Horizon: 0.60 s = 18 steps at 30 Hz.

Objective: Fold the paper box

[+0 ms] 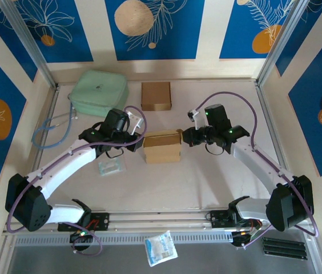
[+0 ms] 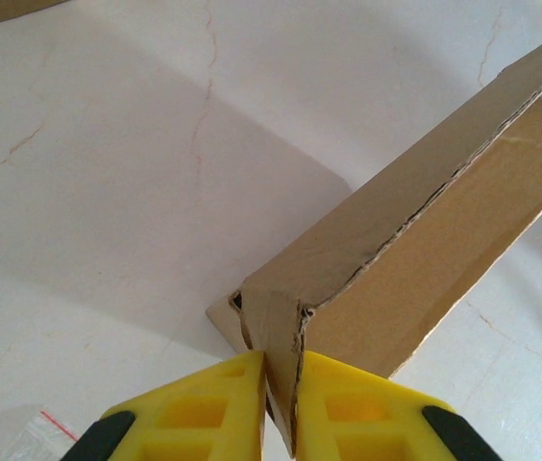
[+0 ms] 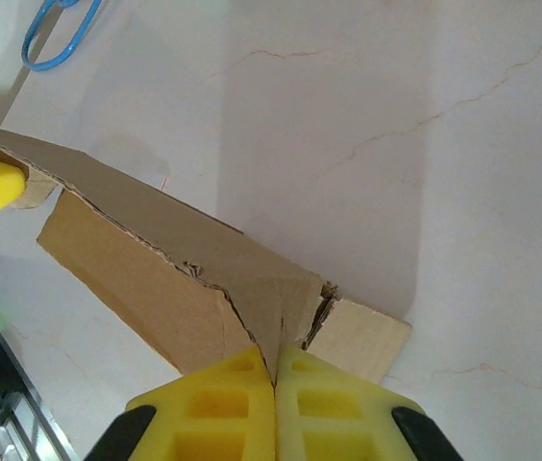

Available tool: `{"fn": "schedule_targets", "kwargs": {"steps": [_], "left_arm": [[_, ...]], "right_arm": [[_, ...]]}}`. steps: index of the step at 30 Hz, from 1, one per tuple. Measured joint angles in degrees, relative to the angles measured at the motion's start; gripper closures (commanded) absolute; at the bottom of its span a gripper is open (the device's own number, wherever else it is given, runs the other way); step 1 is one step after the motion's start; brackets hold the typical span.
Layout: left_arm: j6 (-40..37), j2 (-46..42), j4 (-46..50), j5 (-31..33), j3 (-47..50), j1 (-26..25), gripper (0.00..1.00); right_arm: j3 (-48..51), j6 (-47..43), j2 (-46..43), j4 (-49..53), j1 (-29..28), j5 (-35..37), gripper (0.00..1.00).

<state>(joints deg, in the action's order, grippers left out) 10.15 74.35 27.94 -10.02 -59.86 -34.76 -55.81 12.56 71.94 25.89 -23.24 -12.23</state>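
Paper box [image 1: 162, 146]: brown cardboard, at the middle of the table between the two grippers, its long side running across the top view, with a top flap raised along its length (rough fold edges show in both wrist views).
Table [image 1: 206, 188]: pale top with thin veins, walled by blue-and-cream panels.
Zip pouch [image 1: 98, 91]: mint green, at the far left, well apart from the paper box.
Second cardboard box [image 1: 156, 95]: brown and square in outline, lying behind the paper box near the back edge and not touching it.
Blue cable [image 1: 52, 128]: looped at the left edge, just beside the zip pouch.
Left gripper [image 2: 279, 370]: yellow fingers closed on the box's left end, with a thin cardboard corner pinched between them.
Right gripper [image 3: 275, 360]: yellow fingers pressed together on a cardboard flap at the box's right end.
Sachet [image 1: 161, 248]: white and blue, on the grey ledge between the arm bases.
Plastic packet [image 1: 111, 165]: clear, on the table under the left arm, near the box.
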Motion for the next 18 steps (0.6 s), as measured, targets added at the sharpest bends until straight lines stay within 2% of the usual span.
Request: {"fn": "schedule_targets", "kwargs": {"steps": [18], "left_arm": [[0.07,0.02,0.0,0.02,0.0,0.0,0.85]], "right_arm": [[-3.23,8.74,4.09,1.16,-0.55,-0.22,0.94]]}}
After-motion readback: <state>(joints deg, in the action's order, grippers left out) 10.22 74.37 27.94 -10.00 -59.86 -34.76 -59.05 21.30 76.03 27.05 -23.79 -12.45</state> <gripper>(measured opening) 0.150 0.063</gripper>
